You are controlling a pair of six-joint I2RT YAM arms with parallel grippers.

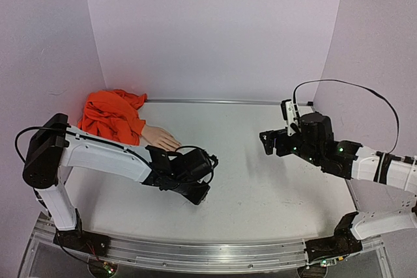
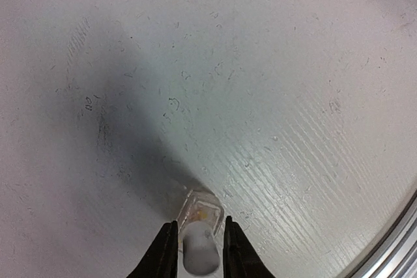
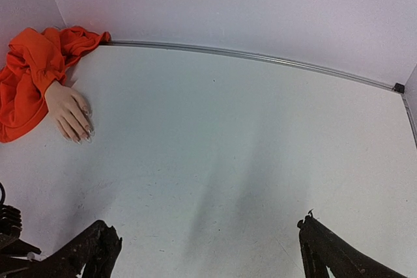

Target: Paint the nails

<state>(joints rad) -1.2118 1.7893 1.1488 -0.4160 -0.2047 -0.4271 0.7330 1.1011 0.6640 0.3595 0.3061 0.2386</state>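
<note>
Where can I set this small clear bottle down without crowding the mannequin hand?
The white table is bare in the middle, between the left gripper holding the small clear bottle and the open right gripper. Crowded at back left: the pale peach mannequin hand and its orange cloth sleeve.

Nothing readable is coming through in any view right now; even the small clear bottle [image 2: 201,215] is showing no legible label.
</note>
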